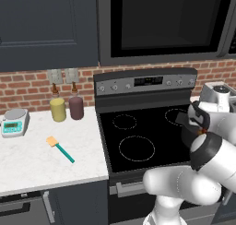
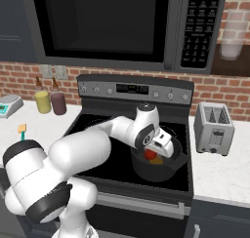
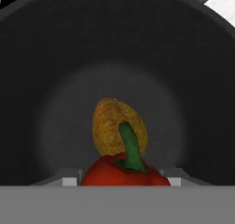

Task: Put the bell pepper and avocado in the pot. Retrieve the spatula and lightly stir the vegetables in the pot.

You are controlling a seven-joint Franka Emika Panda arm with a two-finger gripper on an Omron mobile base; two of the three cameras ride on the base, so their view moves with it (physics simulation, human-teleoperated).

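Note:
Down inside the dark pot on the stove's right front burner, my gripper is shut on the red bell pepper. In the hand view the bell pepper, green stem up, sits between my two fingertips just above the pot's floor. The olive-brown avocado lies on the bottom of the pot right behind it. The spatula, teal handle and yellow-orange blade, lies flat on the white counter left of the stove, also seen as the spatula in the right base view.
A toaster stands on the counter right of the stove. A yellow jar, a dark red jar and a kitchen scale stand at the back left. The microwave hangs above the stove.

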